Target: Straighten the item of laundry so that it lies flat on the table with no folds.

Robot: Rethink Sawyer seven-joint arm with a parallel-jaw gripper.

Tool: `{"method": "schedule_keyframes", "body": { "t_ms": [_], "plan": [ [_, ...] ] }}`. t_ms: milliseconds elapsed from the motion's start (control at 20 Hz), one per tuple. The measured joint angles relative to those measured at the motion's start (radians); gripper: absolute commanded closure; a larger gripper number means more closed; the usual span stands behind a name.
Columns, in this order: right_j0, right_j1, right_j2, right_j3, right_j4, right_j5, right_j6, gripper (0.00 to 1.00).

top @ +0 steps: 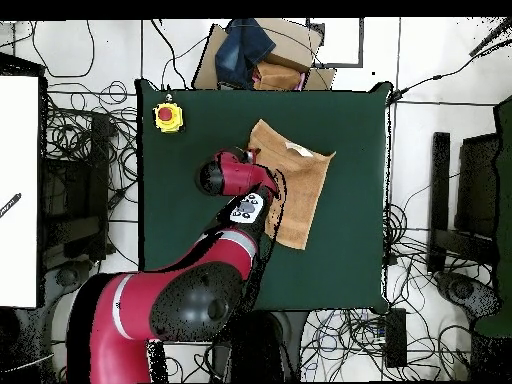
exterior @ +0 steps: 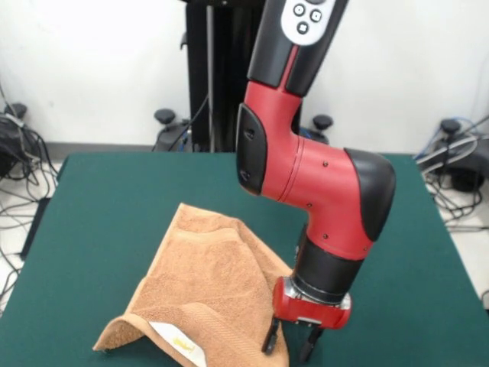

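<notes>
Hovering low over the table (exterior: 114, 199), my gripper (exterior: 291, 342) has its two fingers spread apart, grasping nothing, right at the towel's edge near the picture's bottom. One towel (exterior: 214, 283) lies beside it, rumpled, one corner curled up with the white label (exterior: 177, 342) showing. From overhead its long axis runs from the far edge toward my base. One yellow box with a red button (top: 168, 117) sits on a far table corner.
</notes>
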Motion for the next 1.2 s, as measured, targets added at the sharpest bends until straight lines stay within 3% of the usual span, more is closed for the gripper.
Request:
{"method": "schedule_keyframes", "body": {
  "t_ms": [750, 1200],
  "plan": [
    [-0.006, 0.000, 0.001, 0.000, 0.010, 0.000, 0.000, 0.00],
    [0.036, 0.010, -0.013, 0.000, 0.079, 0.000, 0.000, 0.00]
  ]
}}
